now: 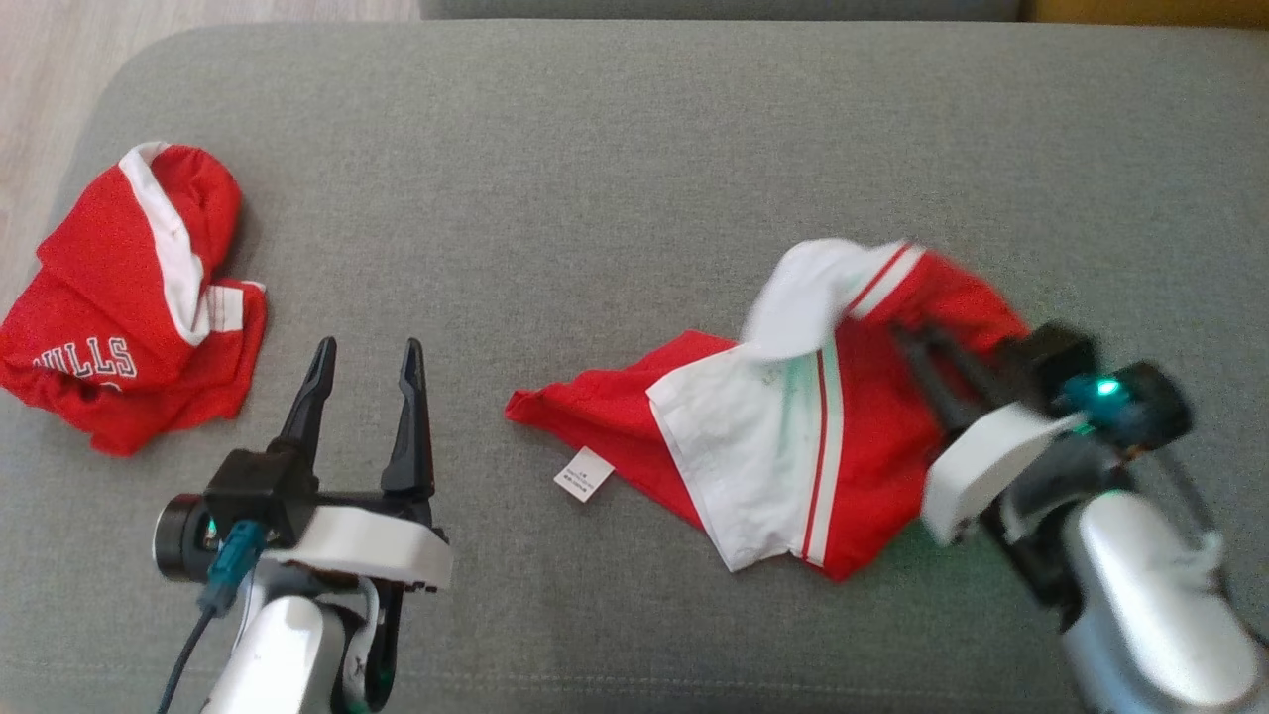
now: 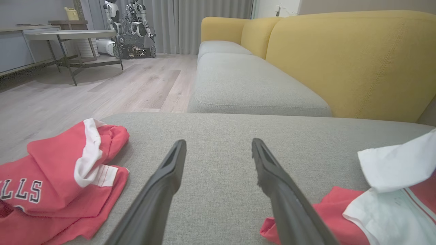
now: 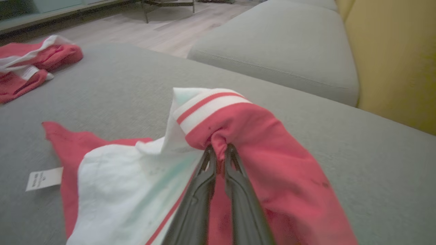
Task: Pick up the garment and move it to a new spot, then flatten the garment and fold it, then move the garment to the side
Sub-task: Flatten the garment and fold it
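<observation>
From the head camera, the red and white garment [image 1: 783, 426] lies crumpled at the right centre of the frame on the grey cushion [image 1: 595, 178], a small white label [image 1: 583, 473] sticking out at its lower left edge. The right gripper [image 1: 907, 337], a bit blurred, reaches in from the lower right with its fingers closed into the red cloth at the garment's upper right. The left gripper [image 1: 368, 347] sits at the lower left with its fingers spread and nothing between them. A second red garment [image 1: 119, 297] with white lettering is bunched at the far left.

In the left wrist camera, the left gripper [image 2: 218, 143] stands wide apart over bare grey cushion. The lettered garment [image 2: 58, 177] is at the lower left, the task garment [image 2: 391, 204] at the lower right, and a yellow sofa back [image 2: 340, 61] fills the upper right.

In the right wrist camera, the right gripper [image 3: 219, 149] is pinched tight on a fold of red fabric just below the white striped band, with that part of the garment [image 3: 265, 146] raised off the cushion
</observation>
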Robot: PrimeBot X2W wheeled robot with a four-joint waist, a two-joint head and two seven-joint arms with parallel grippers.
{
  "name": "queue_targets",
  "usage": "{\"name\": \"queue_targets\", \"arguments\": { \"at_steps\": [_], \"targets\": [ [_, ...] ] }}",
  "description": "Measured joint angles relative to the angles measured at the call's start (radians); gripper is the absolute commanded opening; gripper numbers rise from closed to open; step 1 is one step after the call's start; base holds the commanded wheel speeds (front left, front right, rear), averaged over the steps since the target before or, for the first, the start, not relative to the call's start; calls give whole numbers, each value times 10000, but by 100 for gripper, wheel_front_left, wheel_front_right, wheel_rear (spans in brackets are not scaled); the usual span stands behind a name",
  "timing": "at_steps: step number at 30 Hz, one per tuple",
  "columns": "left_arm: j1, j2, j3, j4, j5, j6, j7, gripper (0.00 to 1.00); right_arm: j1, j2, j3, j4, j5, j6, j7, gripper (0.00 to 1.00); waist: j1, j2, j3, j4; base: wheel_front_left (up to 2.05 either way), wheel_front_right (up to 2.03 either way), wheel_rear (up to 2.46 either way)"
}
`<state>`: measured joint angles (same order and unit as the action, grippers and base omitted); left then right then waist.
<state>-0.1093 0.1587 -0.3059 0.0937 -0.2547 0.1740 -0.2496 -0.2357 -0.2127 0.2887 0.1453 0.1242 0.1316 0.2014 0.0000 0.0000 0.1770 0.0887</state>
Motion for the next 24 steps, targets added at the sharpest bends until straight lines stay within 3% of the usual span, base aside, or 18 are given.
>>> {"name": "queue_targets", "arguments": {
  "at_steps": [4, 9, 16, 17, 18, 24],
  "targets": [
    [-5, -50, 27, -50, 88, -165, 0, 100, -474, 138, -1379, 263, 199, 0, -2, 0, 0, 0, 138, -8, 0, 0, 0],
    [-198, -117, 61, -56, 173, -259, 0, 100, -1577, 148, -2934, 1488, 447, 0, -48, 0, 0, 0, 410, 39, 0, 0, 0],
    [-461, -332, 186, -84, 245, -345, 0, 100, -2404, 90, -4088, 3553, 892, 0, -840, 0, 0, 0, 676, 182, 0, 0, 0],
    [-461, -345, 224, -96, 247, -347, 0, 100, -2526, 79, -4228, 3904, 957, 0, -984, 42, 0, 0, 700, 197, 0, 0, 0],
    [-461, -355, 257, -123, 265, -355, 0, 100, -2638, 79, -4326, 4197, 1097, -2, -1177, 100, 0, 0, 720, 211, 0, 0, 0],
    [-465, -449, 481, -263, 422, -435, 0, 100, -2983, -48, -4090, 5208, 1235, 0, -2305, 100, 0, 0, 635, 207, 0, 0, 0]
  ]
}}
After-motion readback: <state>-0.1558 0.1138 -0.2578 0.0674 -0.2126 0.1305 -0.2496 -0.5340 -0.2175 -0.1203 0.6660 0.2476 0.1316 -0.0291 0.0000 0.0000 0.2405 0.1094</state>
